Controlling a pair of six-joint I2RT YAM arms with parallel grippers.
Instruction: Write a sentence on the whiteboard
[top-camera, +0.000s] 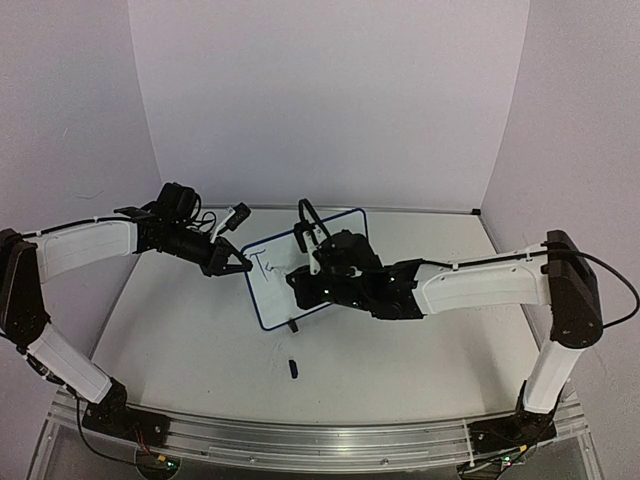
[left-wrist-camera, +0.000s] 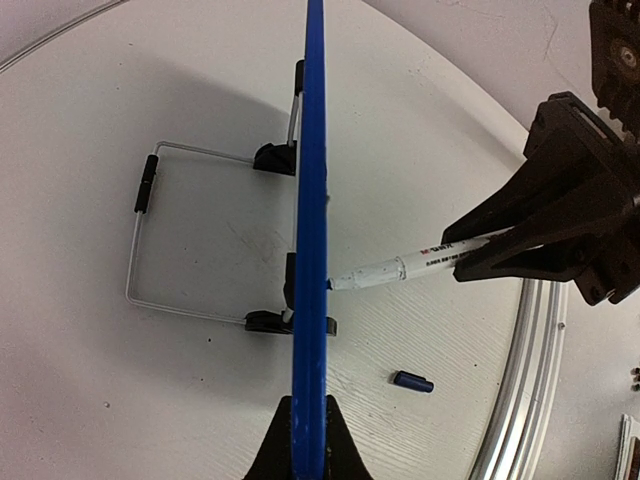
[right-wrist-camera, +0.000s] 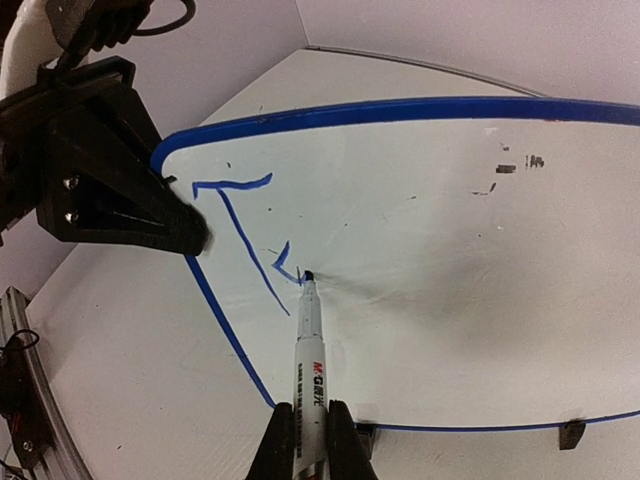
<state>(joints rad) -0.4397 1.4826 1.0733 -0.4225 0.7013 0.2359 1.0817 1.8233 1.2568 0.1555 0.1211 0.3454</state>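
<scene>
The whiteboard (right-wrist-camera: 420, 250) stood upright on the table (top-camera: 180, 330), its left blue rim pinched between the nearly closed fingers of the left gripper (left-wrist-camera: 309, 425). The right gripper (right-wrist-camera: 310, 425) was clamped on a white marker (right-wrist-camera: 307, 345), whose tip touched the board just beside the sentence (right-wrist-camera: 245, 240), only a T and one short stroke. The cap (top-camera: 293, 368) lay on the table in front.

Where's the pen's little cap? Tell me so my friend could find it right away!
Find the small white board with the thin blue rim standing in the middle of the white table. On the tabletop just in front of it, toward the arms' bases, lies the small dark-blue marker cap. It is the only tiny loose piece lying flat, touching nothing else.
</scene>
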